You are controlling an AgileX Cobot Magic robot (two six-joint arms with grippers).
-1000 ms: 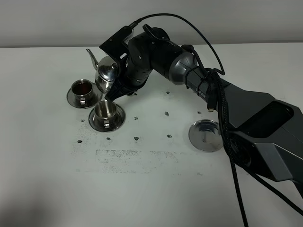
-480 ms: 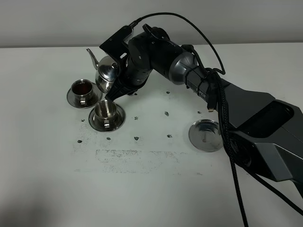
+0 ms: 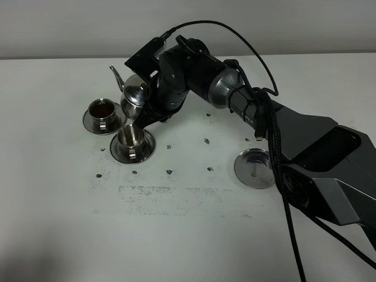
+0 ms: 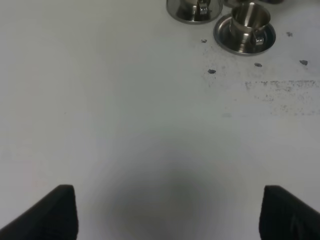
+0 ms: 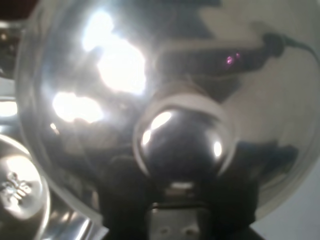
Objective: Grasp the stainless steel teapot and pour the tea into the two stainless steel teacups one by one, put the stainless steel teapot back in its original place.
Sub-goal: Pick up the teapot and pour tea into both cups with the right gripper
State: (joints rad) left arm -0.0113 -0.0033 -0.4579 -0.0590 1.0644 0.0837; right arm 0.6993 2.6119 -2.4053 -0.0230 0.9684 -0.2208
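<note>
The stainless steel teapot (image 3: 134,93) is held in my right gripper (image 3: 150,109), which is shut on its handle side, just behind the two cups, spout (image 3: 116,74) pointing up and left. In the right wrist view the pot's shiny body (image 5: 100,75) and lid knob (image 5: 182,141) fill the frame. One teacup (image 3: 102,109) on its saucer holds dark reddish liquid. The other teacup (image 3: 130,137) stands on its saucer right below the gripper. Both cups show in the left wrist view (image 4: 192,7) (image 4: 248,19). My left gripper (image 4: 170,212) is open over bare table, far from them.
A lone round steel saucer (image 3: 254,168) lies on the white table (image 3: 176,223) to the right. Small dark specks and a scuffed patch (image 3: 167,194) mark the tabletop. The right arm and its cable (image 3: 276,135) stretch across the right half.
My right gripper and the teapot have shifted slightly to the right and turned a little. The cups and the lone saucer have not moved.
</note>
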